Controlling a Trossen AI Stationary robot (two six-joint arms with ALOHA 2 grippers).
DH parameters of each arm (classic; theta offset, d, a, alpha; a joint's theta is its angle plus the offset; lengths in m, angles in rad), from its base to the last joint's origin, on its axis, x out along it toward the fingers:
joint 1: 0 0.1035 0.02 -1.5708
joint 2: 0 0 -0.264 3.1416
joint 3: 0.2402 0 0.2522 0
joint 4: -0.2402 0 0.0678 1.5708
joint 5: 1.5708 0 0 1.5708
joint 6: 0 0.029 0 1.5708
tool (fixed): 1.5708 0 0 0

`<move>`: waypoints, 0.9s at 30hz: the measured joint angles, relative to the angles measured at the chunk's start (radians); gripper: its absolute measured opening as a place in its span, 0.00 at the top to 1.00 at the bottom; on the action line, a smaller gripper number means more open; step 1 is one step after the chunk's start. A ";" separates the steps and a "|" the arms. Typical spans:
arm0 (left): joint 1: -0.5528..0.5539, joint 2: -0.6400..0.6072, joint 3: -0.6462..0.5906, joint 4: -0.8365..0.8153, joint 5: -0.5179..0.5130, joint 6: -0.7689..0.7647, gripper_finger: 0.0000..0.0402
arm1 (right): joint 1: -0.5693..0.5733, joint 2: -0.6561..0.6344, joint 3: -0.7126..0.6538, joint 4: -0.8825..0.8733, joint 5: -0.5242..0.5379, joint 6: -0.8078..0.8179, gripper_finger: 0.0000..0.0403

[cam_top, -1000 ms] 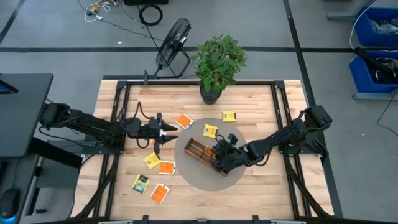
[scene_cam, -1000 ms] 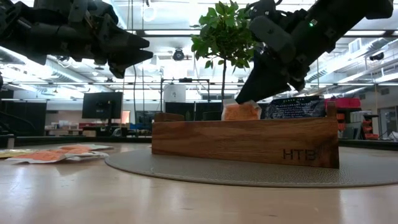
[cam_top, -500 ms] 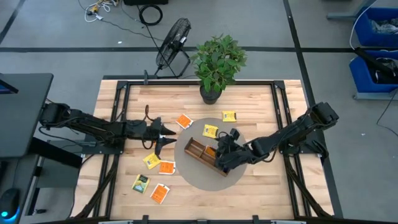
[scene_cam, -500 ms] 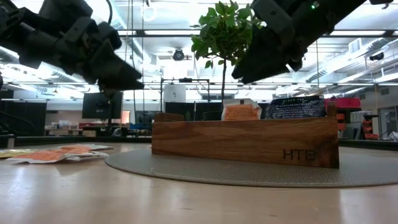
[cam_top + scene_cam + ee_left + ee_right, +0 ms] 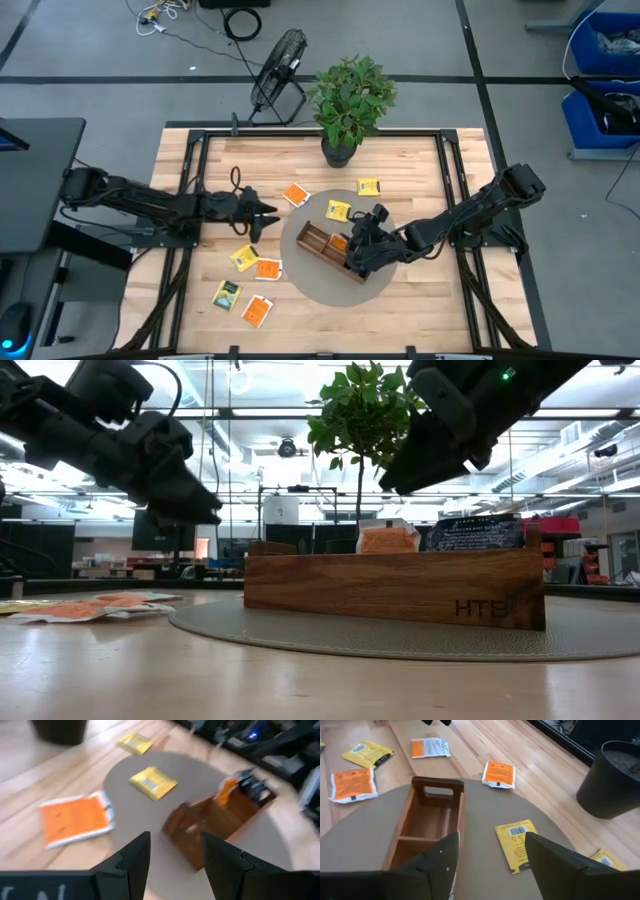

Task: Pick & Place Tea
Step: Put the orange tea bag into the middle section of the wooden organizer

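Note:
The long wooden tray (image 5: 322, 248) lies on a round grey mat (image 5: 312, 280) at mid-table. An orange tea sachet (image 5: 387, 540) and a dark blue one (image 5: 470, 534) stand on edge inside it. My right gripper (image 5: 354, 258) hovers open above the tray's near-right end (image 5: 490, 865). My left gripper (image 5: 270, 212) hangs open, left of the mat and clear of the table (image 5: 175, 862). Loose sachets lie flat: an orange one (image 5: 294, 194) and yellow ones (image 5: 338, 210) (image 5: 368, 186) farther off, with several more (image 5: 268, 268) near the left front.
A potted plant (image 5: 350, 100) stands at the table's far edge, behind the mat. A fan (image 5: 278, 70) sits on the floor beyond the table. Bare wood lies to the right of the mat (image 5: 430, 290).
My right gripper has let go of the orange sachet, which stays standing in the tray, and has risen clear above the tray. My left gripper has tipped its fingers downward and sunk a little toward the table.

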 joint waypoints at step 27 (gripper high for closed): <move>0.131 -0.144 0.000 -0.556 -0.075 -0.190 0.56 | -0.005 0.000 0.000 -0.029 0.044 -0.001 0.41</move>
